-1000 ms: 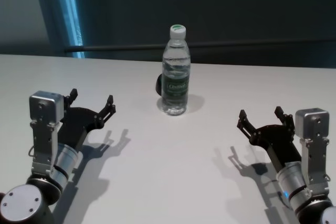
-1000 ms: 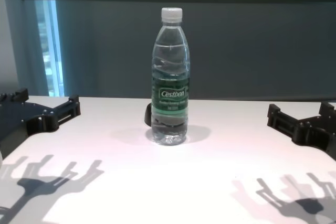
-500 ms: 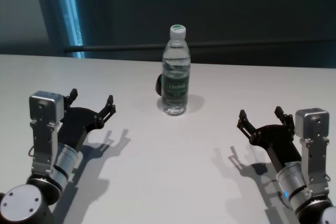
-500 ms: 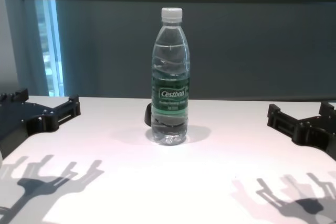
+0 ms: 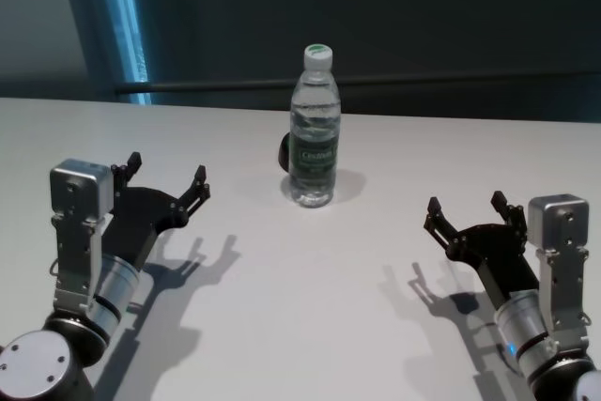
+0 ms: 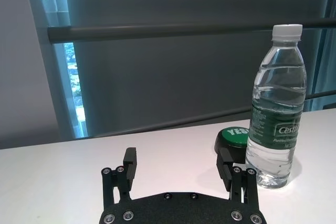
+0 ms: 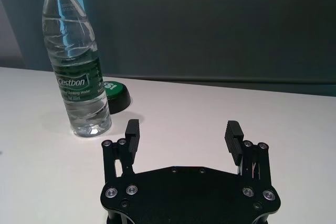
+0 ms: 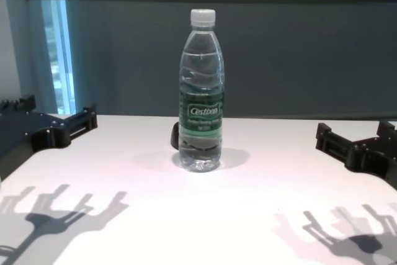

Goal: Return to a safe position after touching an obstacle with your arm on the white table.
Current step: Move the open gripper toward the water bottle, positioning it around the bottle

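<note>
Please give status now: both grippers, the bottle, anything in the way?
Left gripper open, empty, left of bottle. Right gripper open, parked right. Bottle upright, untouched. Black-and-green disc behind it.

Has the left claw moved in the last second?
Yes. The left claw has risen slightly and edged toward the bottle, which stands unmoved on the table. It is open and empty.

Bright white table (image 5: pixel 310 279), crisp fingers shadows cast toward the robot, dim backdrop, sharp focus

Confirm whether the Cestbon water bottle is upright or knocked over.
Upright. The Cestbon water bottle stands on its base on the white table, white cap on top, and neither tool touches it.
</note>
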